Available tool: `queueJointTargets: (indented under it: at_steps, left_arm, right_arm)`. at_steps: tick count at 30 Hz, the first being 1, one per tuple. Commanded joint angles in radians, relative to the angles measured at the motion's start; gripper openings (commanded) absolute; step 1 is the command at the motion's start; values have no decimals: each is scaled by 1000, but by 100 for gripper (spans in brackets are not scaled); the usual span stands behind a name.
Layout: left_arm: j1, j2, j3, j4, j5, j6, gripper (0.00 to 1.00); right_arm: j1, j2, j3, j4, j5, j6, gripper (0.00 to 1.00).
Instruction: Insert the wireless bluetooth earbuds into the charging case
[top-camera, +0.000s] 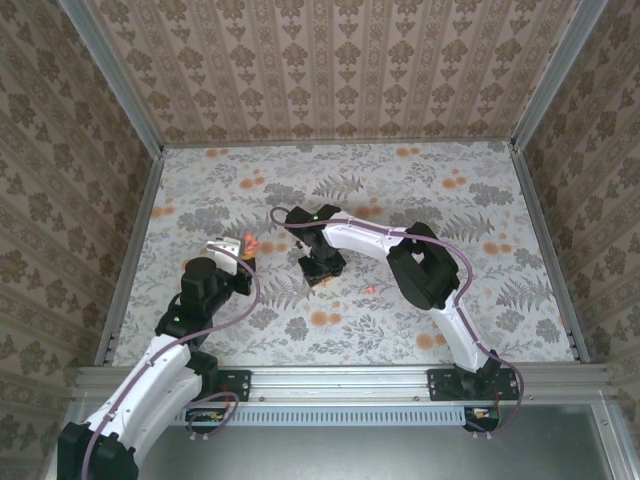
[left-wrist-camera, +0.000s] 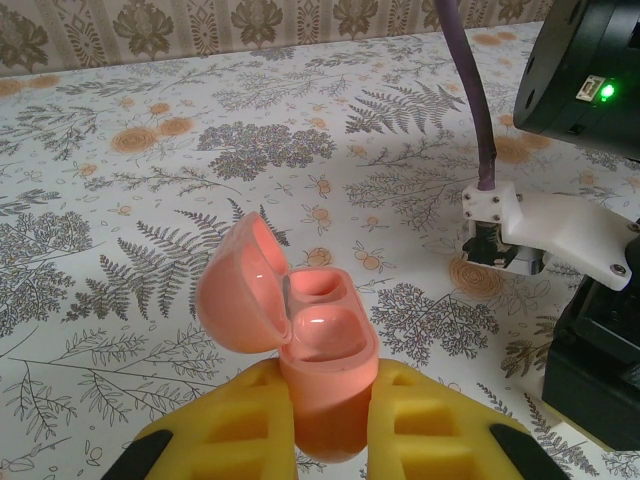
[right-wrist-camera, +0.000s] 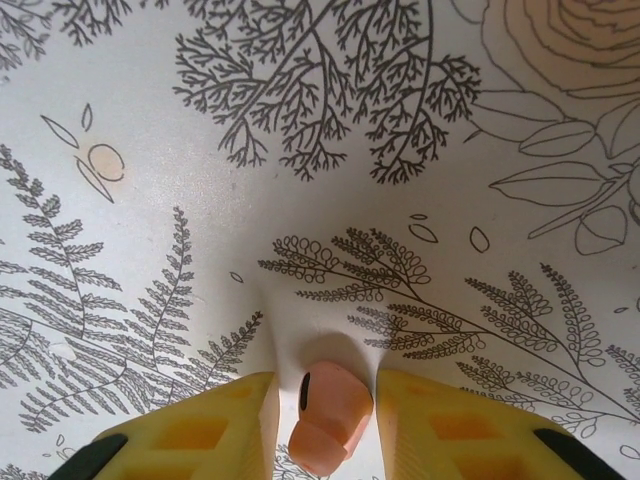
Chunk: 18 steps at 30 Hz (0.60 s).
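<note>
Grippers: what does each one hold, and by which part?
Left gripper clamps the open salmon-pink plastic charging case by its lower body. Right gripper straddles a small pink earbud; a firm grip cannot be told.

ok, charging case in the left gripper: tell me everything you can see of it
The charging case is a small rounded shell, salmon-pink, glossy like plastic. Its hinged lid stands open, swung left. Two earbud wells show inside, both apparently empty. The yellow jaws of the left gripper clamp its lower body from both sides; nothing else touches it.
</note>
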Motion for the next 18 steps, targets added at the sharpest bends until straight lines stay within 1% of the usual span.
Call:
queueJointTargets:
  at_steps: [1, 6, 12, 16, 18]
  left_arm:
    - [10, -12, 39, -18, -8, -16, 5]
    - [10, -12, 38, -19, -7, -17, 5]
    - [12, -2, 33, -9, 2, -16, 5]
    - [10, 6, 18, 30, 39, -15, 5]
    - [12, 11, 2, 73, 75, -18, 5]
  right_arm:
    - [6, 17, 25, -28, 27, -8, 29]
    - [6, 17, 23, -20, 32, -10, 25]
    - [4, -49, -35, 37, 59, 0, 24]
    - [-4, -149, -137, 140, 62, 26, 24]
    - [-17, -222, -218, 239, 38, 45, 23]
